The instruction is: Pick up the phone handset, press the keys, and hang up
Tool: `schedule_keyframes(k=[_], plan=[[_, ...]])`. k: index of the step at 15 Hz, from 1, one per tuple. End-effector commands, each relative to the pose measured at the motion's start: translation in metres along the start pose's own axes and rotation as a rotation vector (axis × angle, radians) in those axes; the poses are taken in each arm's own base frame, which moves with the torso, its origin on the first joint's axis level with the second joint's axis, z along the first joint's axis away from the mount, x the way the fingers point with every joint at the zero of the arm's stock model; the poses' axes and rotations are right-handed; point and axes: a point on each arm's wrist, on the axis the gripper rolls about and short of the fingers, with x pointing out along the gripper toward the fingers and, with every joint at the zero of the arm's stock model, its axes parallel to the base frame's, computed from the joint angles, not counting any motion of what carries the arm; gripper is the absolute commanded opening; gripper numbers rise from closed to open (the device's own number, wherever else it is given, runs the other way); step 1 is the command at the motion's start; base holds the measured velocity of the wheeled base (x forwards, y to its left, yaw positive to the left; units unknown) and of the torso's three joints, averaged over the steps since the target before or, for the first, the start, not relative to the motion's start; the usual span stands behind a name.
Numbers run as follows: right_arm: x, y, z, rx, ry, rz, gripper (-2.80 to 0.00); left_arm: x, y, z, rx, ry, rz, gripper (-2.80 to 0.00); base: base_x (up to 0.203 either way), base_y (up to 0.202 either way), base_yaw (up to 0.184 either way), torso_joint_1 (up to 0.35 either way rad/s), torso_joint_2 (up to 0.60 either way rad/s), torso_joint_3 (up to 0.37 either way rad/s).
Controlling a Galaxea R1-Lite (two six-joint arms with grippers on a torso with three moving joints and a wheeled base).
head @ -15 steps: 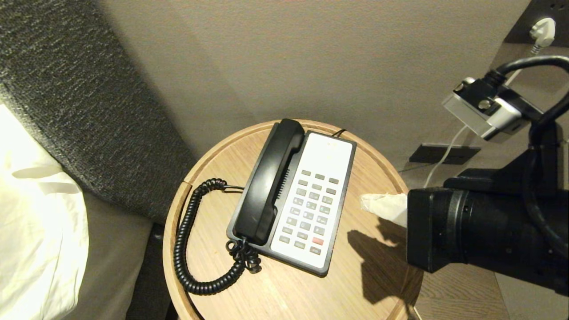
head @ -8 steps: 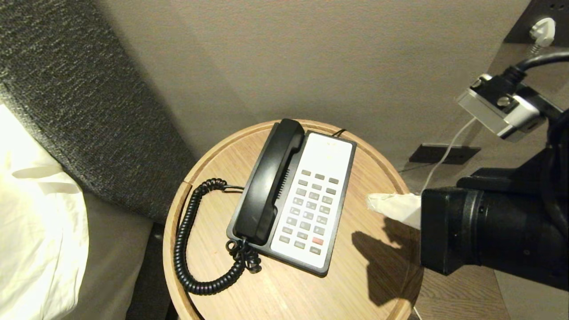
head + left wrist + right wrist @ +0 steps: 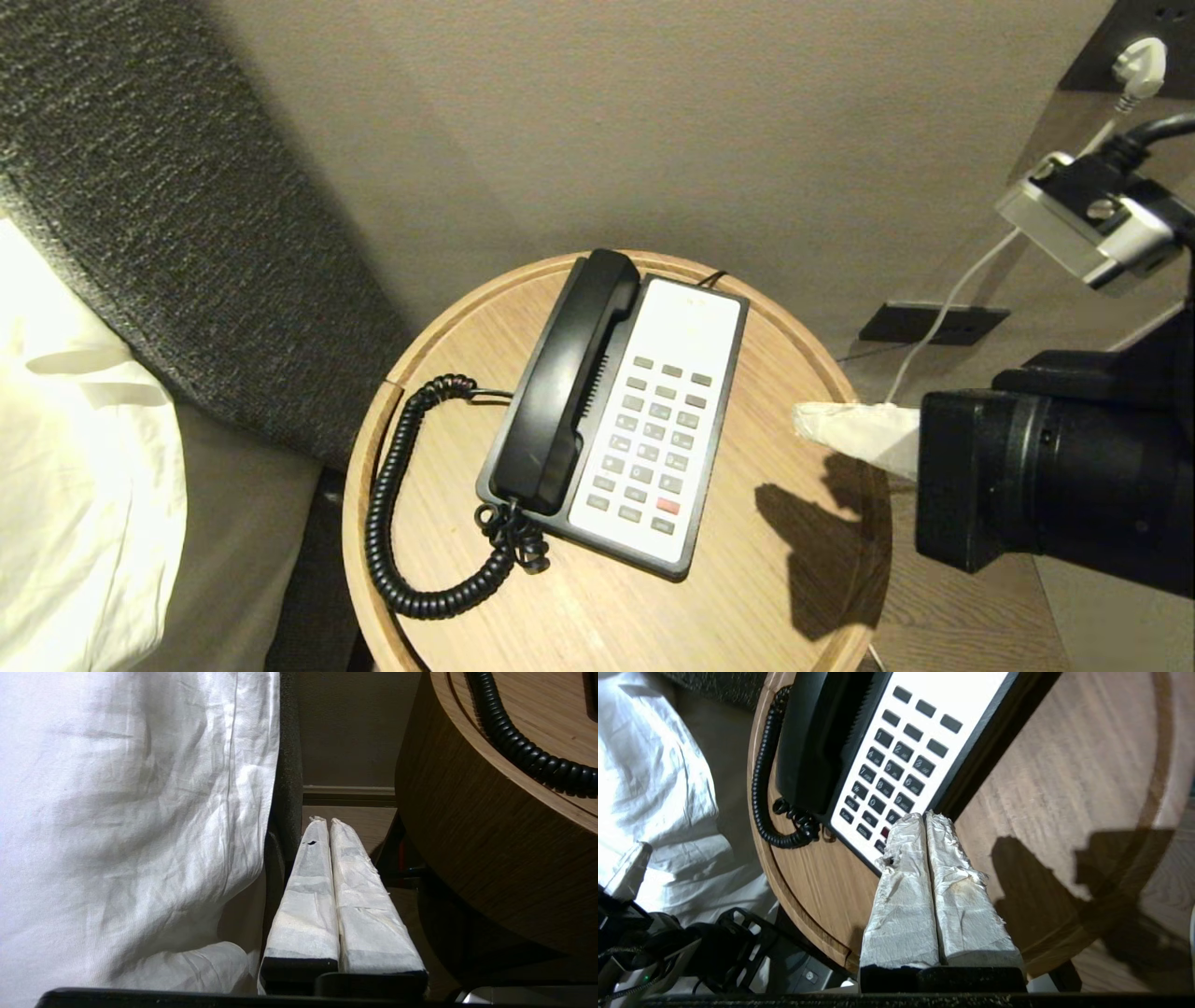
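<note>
the phone handset [image 3: 565, 383] lay in its cradle on the phone base [image 3: 695, 523], left of the keys [image 3: 653, 439], on the round table [image 3: 597, 607]. the right gripper [image 3: 810, 422], fingers pressed together and empty, had drawn back toward the table's edge, so hanging up looked finished. the left gripper [image 3: 325, 822], also closed and empty, hung beside the bed sheet [image 3: 140, 812].

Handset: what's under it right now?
The handset lies on the left side of the phone base, beside the keys. The cradle beneath is covered, so not visible.
</note>
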Motion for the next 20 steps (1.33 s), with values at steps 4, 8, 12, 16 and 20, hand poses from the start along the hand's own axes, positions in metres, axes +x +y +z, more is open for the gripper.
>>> schedule_keyframes(k=[4, 8, 12, 16, 20], plan=[[-0.032, -0.041, 0.018, 0.103, -0.147, -0.133, -2.80, 0.002, -0.001, -0.011, 0.000, 0.042, -0.002, -2.80, 0.000, 0.000, 0.000, 0.000, 0.00, 0.000], [-0.073, -0.117, 0.017, 0.256, -0.290, -0.395, -2.80, 0.002, -0.001, -0.011, 0.000, 0.042, -0.002, -2.80, 0.000, 0.000, 0.000, 0.000, 0.00, 0.000], [-0.140, -0.129, -0.074, 0.214, -0.394, -0.414, -2.80, 0.002, -0.001, -0.011, 0.000, 0.040, -0.002, -2.80, 0.000, 0.000, 0.000, 0.000, 0.00, 0.000], [-0.138, -0.132, -0.159, -0.028, -0.337, -0.347, -2.80, 0.002, -0.001, -0.011, 0.000, 0.040, -0.002, -2.80, 0.000, 0.000, 0.000, 0.000, 0.00, 0.000], [-0.127, -0.143, -0.206, -0.070, -0.336, -0.349, -2.80, 0.002, -0.001, -0.011, 0.000, 0.041, -0.002, -2.80, 0.000, 0.000, 0.000, 0.000, 0.00, 0.000]])
